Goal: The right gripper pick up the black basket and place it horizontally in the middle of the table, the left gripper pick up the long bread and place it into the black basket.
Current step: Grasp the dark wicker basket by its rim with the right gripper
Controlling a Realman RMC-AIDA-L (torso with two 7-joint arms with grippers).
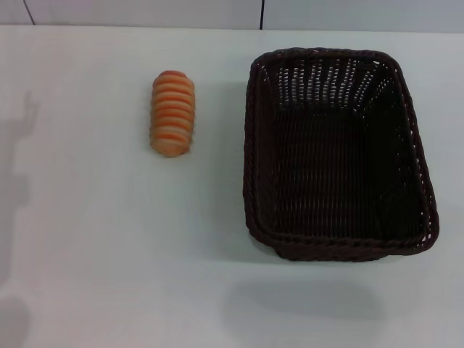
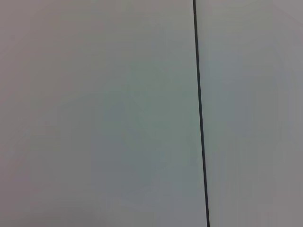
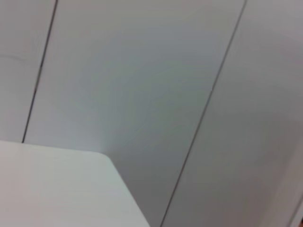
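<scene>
The black basket point(image 1: 337, 152) stands on the white table point(image 1: 109, 254) at the right, its long side running front to back, and it is empty. The long bread point(image 1: 172, 113), orange-tan with crosswise ridges, lies on the table to the left of the basket, a short gap apart. Neither gripper shows in any view. The left wrist view shows only a pale panelled surface with a dark seam. The right wrist view shows a corner of the table point(image 3: 57, 189) and the panelled wall behind it.
A pale wall with dark seams point(image 1: 262, 13) runs along the table's far edge. Faint shadows fall on the table at the left point(image 1: 18, 167) and in front of the basket point(image 1: 304, 301).
</scene>
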